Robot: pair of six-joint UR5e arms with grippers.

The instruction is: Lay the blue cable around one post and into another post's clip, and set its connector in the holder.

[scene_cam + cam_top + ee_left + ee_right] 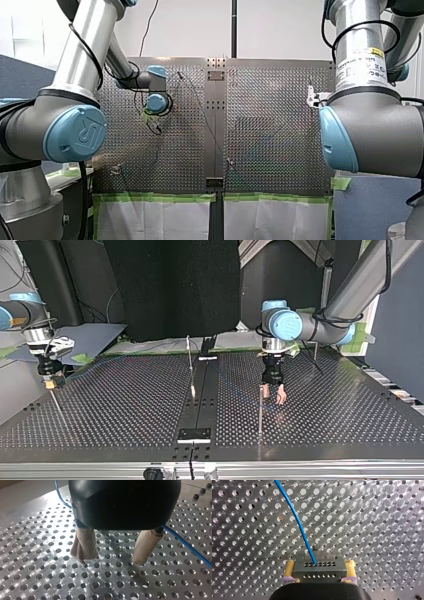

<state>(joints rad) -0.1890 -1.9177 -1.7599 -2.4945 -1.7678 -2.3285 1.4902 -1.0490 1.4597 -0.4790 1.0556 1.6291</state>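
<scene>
The perforated table (125,410) takes up most of what's in front of me, and a lot of it is bare plate. My left arm (345,300) reaches well in over it, while my right arm (20,312) hangs out near the table's edge at the top view's left. The left gripper (111,560) sits low over the holes with its beige-padded fingers apart and nothing between them. The right gripper (320,565) has its yellow pads closed tight on the grey connector (322,572). From there the blue cable (298,522) runs away across the plate and passes behind the left gripper in that wrist view. I'd say the job is well under way: the cable already bends round the post by the centre strip, but I can't see it seated in a clip, and the connector is in the grasp, not in a holder. A slim post (260,410) stands just beside the left gripper, so that side is tight. Another post (190,360) rises by the centre strip, well apart from both grippers. The right gripper has open plate towards the middle but the edge close behind.
</scene>
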